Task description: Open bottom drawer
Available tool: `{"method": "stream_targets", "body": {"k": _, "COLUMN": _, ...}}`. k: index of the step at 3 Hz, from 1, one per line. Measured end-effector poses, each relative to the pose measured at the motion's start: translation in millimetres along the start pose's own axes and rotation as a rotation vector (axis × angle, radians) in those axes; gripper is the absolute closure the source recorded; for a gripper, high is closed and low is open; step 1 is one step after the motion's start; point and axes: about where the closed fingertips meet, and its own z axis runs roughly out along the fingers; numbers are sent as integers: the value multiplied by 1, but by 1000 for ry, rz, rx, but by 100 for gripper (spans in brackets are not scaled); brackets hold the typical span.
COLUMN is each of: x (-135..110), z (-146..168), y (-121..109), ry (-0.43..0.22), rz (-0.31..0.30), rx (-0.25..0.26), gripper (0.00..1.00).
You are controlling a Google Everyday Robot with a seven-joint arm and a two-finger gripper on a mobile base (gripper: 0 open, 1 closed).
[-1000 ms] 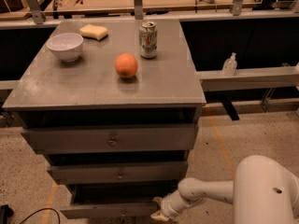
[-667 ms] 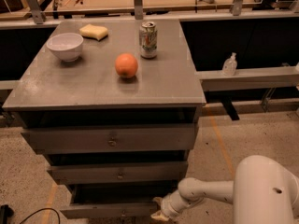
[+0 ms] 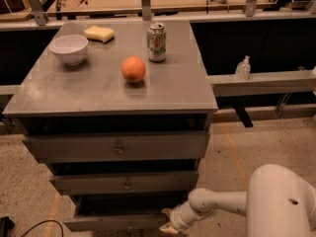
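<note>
Gripper [image 3: 169, 224] sits at the right end of the bottom drawer [image 3: 108, 222] — gripping or not, I cannot tell — pulling by this edge, it may slip.

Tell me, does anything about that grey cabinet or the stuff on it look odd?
Nothing looks spilled or damaged: the can stands upright on the cabinet top. The one oddity is the bottom drawer, which sits partly pulled out, showing a dark gap behind its front. The robot's tool is at that drawer's right end.
</note>
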Motion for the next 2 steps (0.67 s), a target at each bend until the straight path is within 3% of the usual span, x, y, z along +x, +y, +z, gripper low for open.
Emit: {"method": "stream_targets", "body": {"k": 2, "x": -1, "z": -1, "y": 0, "ry": -1, "rz": -2, "rx": 2, "gripper": 37}}
